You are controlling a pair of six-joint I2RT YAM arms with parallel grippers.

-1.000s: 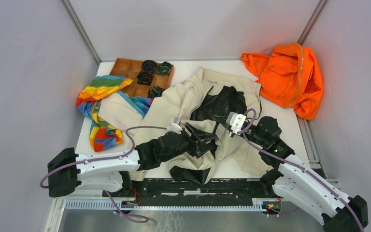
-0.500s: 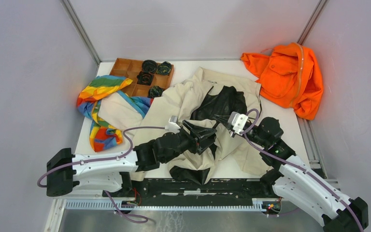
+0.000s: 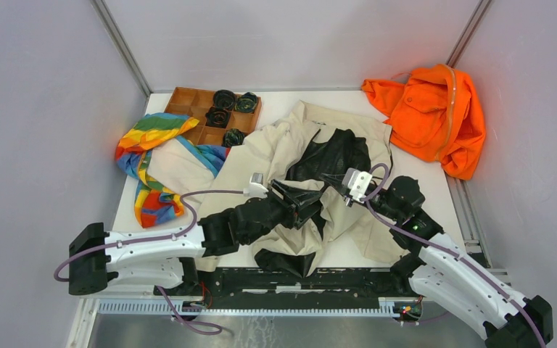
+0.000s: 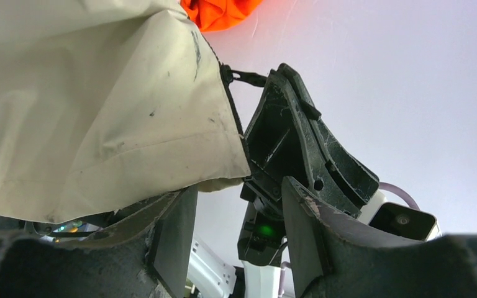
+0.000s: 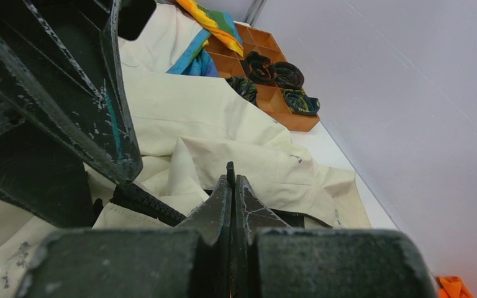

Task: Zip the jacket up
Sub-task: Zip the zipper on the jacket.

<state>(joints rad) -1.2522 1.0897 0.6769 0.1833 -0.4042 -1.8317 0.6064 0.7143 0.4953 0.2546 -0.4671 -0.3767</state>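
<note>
Looking down from the top cam, the jacket is sprawled across the middle of the counter. It's mostly beige side up, with a big patch of black lining showing at centre frame and more dark fabric hanging off the near edge at the bottom.

Both arms come in from the bottom corners and meet over the middle of the jacket. The right end effector is clenched, with its tips pressed flat together. On the left wrist cam you can see the little black zipper pull running from the jacket's front edge straight into those tips, upper middle of that frame. So it's grasping the pull.

The left end effector is released, its fingers standing apart with clear space between them. It sits just below the right one. A corner of the beige front panel hangs right above one finger, but I can't tell if it actually touches.

Other stuff:
- An orange garment is bunched up in the upper right.
- A rainbow-striped cloth lies on the left side, partly under the jacket's sleeve.
- A wooden tray sits at upper left with dark rolled-up things in some compartments.
</note>
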